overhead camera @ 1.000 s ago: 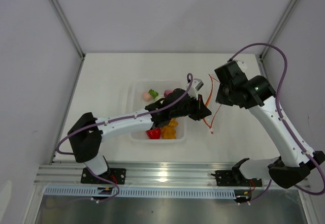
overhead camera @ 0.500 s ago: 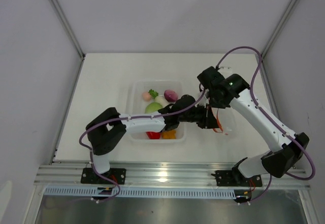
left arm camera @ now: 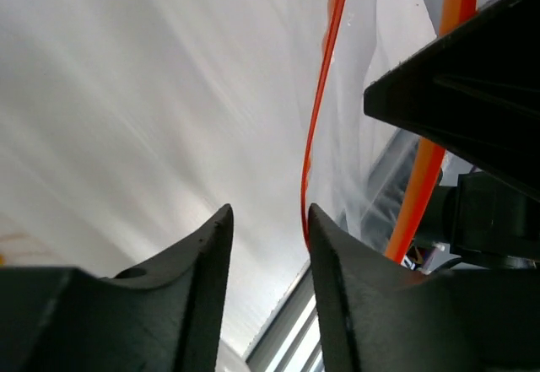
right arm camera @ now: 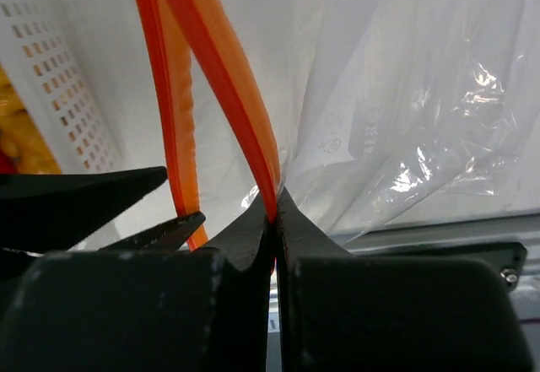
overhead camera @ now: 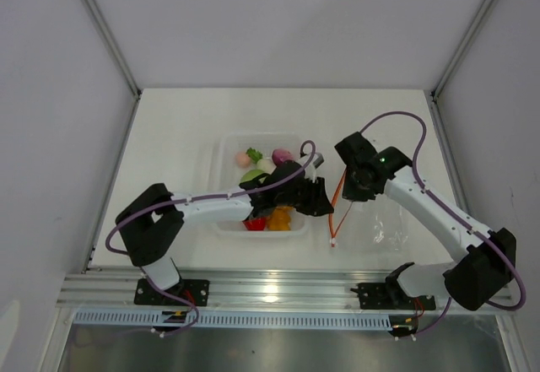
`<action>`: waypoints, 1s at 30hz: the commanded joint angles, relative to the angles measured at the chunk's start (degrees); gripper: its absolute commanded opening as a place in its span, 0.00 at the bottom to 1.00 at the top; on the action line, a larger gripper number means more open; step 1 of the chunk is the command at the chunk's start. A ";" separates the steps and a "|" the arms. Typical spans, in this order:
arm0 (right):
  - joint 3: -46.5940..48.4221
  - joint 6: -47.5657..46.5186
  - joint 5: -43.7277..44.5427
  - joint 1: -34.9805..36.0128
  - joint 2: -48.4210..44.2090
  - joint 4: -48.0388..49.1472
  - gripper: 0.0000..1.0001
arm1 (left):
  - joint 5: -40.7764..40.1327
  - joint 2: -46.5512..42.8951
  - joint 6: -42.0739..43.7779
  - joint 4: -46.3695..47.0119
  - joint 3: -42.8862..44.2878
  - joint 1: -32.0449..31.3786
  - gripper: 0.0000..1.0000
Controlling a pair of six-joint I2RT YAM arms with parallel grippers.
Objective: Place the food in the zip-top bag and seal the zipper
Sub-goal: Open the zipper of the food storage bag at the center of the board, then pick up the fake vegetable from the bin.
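The zip-top bag lies crumpled and clear on the table right of the tray, its mouth facing left. My right gripper is shut on one orange-red lip of the zipper and holds it up; the other lip hangs apart from it. My left gripper is open, with that free lip just beside its right fingertip and nothing between the fingers. In the top view the left gripper sits close to the right gripper. The food lies in the white tray.
The rigid white tray stands at mid-table under my left forearm, holding a purple onion, a pink piece, a red pepper and an orange-yellow piece. A metal rail runs along the near edge.
My left gripper has opened and let go of the zipper lip, drawing back a little toward the tray. The right gripper has come down and stayed shut on its lip.
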 commanded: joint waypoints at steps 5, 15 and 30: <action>0.26 -1.57 -4.63 -2.05 -1.94 5.54 0.00 | -4.09 -9.13 10.01 -4.23 0.59 1.20 0.64; -0.88 -2.80 -6.83 -2.49 -0.97 6.95 0.00 | -15.94 -21.52 13.97 -10.80 0.05 1.90 1.00; 0.26 -3.68 -7.79 -2.14 -0.62 6.51 0.00 | -27.57 -15.65 13.80 -36.66 2.87 17.20 1.00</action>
